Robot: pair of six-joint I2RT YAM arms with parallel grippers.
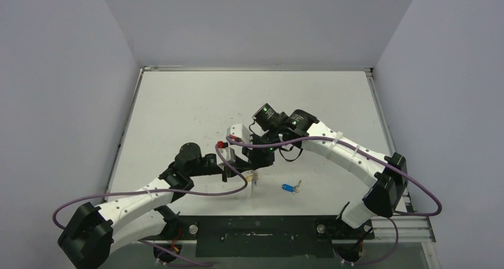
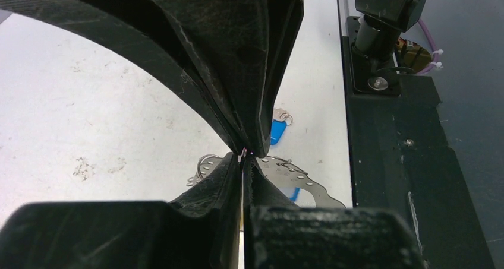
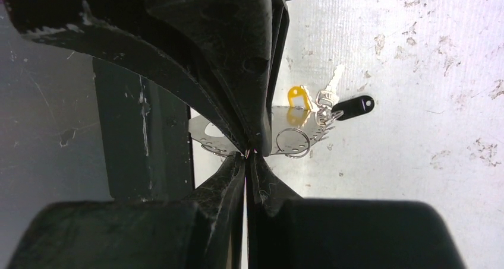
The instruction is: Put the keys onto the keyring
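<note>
My two grippers meet tip to tip over the near middle of the white table (image 1: 196, 103). In its own wrist view the left gripper (image 2: 244, 160) is shut, with a thin glint of metal wire pinched at its tips. The right gripper (image 3: 246, 157) is shut on the same spot from the opposite side. Just behind the tips are a silvery wire ring (image 3: 294, 155) and a flat perforated metal plate (image 2: 309, 183). A yellow key (image 3: 297, 97) and a black key (image 3: 354, 107) cluster by the ring. A blue key (image 1: 289, 187) lies apart on the table, to the right.
The black base plate (image 1: 261, 227) with both arm mounts runs along the near table edge, on the near side of the grippers. Purple cables (image 1: 238, 192) loop over the arms. Grey walls enclose the table on three sides.
</note>
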